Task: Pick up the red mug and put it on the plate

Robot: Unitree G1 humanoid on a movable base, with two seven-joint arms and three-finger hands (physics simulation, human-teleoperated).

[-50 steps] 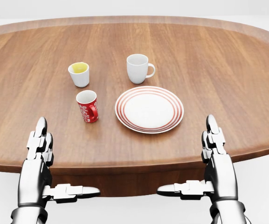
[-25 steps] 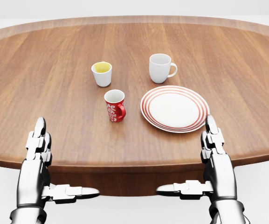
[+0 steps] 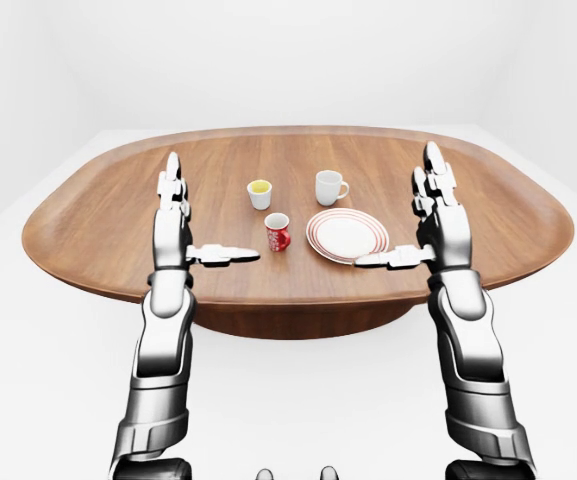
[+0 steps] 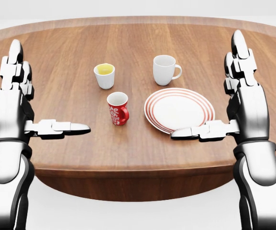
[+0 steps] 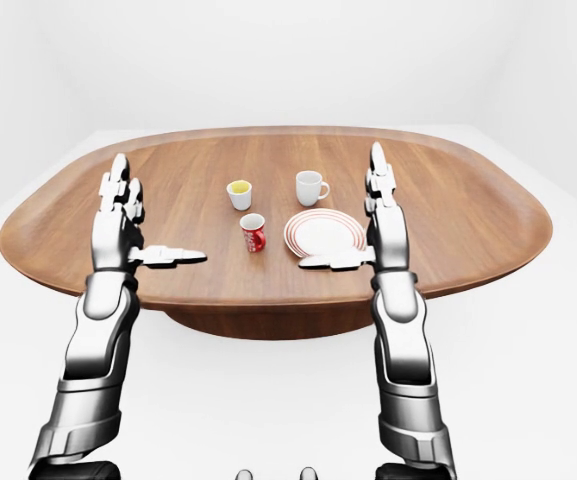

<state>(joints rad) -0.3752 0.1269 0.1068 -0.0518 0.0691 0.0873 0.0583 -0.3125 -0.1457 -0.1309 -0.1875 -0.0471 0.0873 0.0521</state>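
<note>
red mug (image 4: 117,108) stands upright, handle pointing right.

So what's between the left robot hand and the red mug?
Nothing, just bare table. The head view shows the left robot hand apart from the red mug.

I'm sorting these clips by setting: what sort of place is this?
Probably a bare simulated dining setup, not a real room: an oval wooden table in a featureless white space, laid with a red-ringed plate, a red mug and two white cups.
</note>
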